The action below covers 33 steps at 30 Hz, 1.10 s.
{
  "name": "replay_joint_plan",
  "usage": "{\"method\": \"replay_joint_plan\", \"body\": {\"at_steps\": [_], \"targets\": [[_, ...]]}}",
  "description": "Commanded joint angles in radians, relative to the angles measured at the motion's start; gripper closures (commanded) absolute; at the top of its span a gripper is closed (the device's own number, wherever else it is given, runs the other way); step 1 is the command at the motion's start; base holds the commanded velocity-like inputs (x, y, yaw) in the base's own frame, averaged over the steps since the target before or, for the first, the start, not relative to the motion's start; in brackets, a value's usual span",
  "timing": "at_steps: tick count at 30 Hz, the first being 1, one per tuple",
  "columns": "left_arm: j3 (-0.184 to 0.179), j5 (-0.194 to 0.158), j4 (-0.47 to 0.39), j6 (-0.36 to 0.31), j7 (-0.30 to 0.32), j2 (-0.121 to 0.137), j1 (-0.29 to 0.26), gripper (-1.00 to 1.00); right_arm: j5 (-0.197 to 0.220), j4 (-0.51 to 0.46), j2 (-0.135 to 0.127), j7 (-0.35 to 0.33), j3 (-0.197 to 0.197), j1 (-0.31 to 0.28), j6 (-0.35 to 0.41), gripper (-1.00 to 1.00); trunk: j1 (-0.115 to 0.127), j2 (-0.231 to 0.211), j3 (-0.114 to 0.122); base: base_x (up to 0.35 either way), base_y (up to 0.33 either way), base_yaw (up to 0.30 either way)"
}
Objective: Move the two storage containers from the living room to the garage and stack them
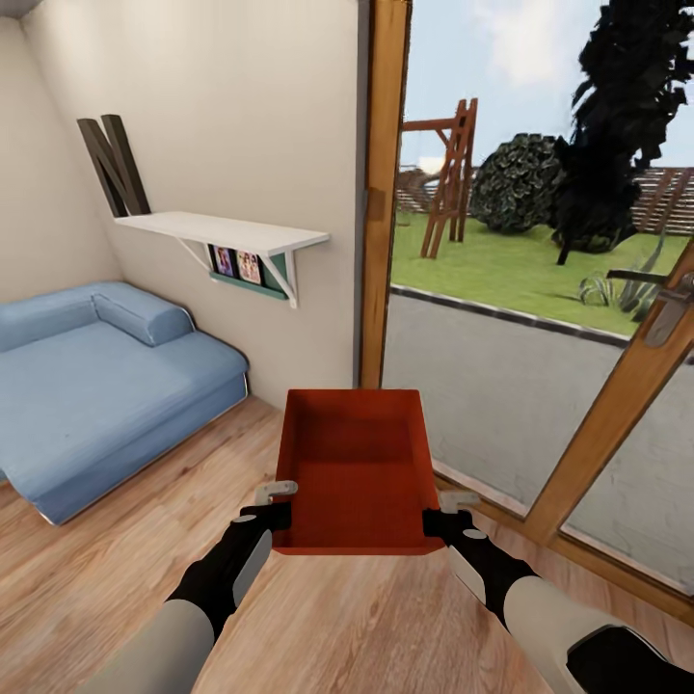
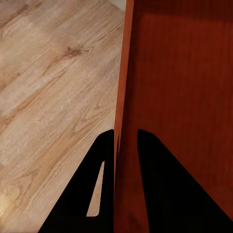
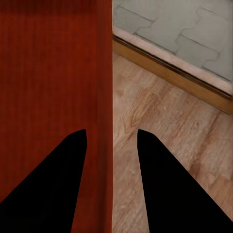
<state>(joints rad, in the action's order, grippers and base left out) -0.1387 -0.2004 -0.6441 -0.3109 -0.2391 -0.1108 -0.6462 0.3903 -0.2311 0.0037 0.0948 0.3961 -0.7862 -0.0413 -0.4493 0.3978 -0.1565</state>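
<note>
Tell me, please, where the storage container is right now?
In the head view the storage container is held centrally between the left gripper and right gripper, above the wood floor beside the glass door frame.

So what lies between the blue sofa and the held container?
Bare wood plank floor, in the head view, between the sofa and the container.

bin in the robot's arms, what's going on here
The robot is holding one red bin out in front of it with both arms, above the wood floor of the living room. The left gripper pinches the bin's left wall, one finger inside and one outside, and the right gripper straddles the right wall the same way. The bin looks empty. A blue sofa sits to the left, and glass doors onto a garden are ahead to the right.
</note>
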Motion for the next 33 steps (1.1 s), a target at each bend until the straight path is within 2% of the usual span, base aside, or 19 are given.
{"method": "replay_joint_plan", "body": {"at_steps": [1,33], "targets": [[0.036,0.015,-0.005,-0.002,-0.016,0.002,-0.001,1.00,0.024,0.001,-0.001,-0.009,0.000,-0.001,-0.003,1.00,-0.001,0.002,0.000,0.000,0.000,0.000],[0.036,0.015,-0.005,-0.002,-0.016,0.002,-0.001,1.00,0.022,0.001,-0.001,-0.009,0.001,-0.001,-0.003,1.00,-0.001,0.002,0.049,0.000,0.000,0.000]]}}
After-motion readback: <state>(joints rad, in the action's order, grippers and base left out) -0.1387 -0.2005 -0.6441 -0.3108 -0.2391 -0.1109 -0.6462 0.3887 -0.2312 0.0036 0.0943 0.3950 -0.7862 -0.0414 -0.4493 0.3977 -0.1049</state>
